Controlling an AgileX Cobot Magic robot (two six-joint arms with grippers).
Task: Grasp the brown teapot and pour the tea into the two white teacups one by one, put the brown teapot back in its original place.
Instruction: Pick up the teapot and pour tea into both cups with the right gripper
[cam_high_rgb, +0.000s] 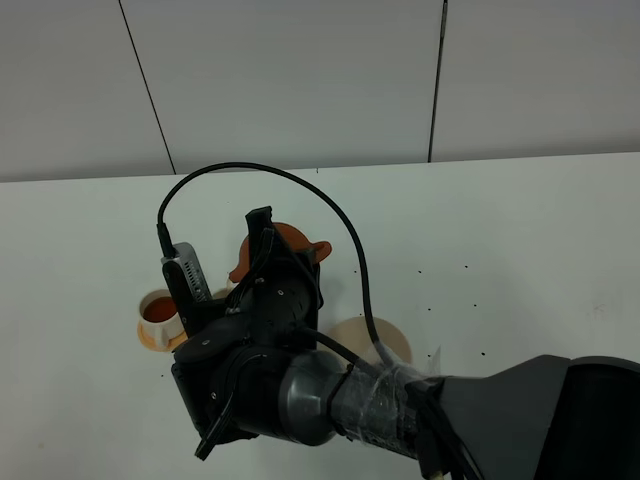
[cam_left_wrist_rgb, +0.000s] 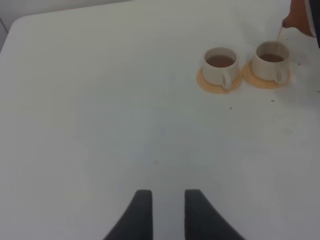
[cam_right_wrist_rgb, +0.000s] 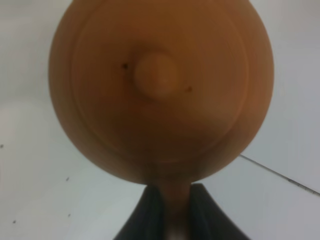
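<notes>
A brown teapot (cam_right_wrist_rgb: 160, 90), tilted in the air, pours into one white cup (cam_left_wrist_rgb: 271, 59), well in from the surface's (cam_left_wrist_rgb: 100, 125) far edge; the second cup (cam_left_wrist_rgb: 220, 65) sits beside. The right pincer (cam_right_wrist_rgb: 172, 210) clamps its handle; the left pincer (cam_left_wrist_rgb: 167, 197) hangs, fingers apart.

Teapot: you have one brown teapot (cam_right_wrist_rgb: 160, 90).
Teacups: you have two white teacups (cam_left_wrist_rgb: 220, 67); one of them barely shows from the high camera.
Saucers: you have two orange saucers (cam_left_wrist_rgb: 206, 82), one per cup.
Coaster: you have one beige coaster (cam_high_rgb: 392, 345).
Bench: you have one white bench (cam_left_wrist_rgb: 100, 100).
Arm: you see one dark arm (cam_high_rgb: 400, 400) from the high camera.
Fingers: you count two left fingers (cam_left_wrist_rgb: 142, 215) and two right fingers (cam_right_wrist_rgb: 150, 215).
</notes>
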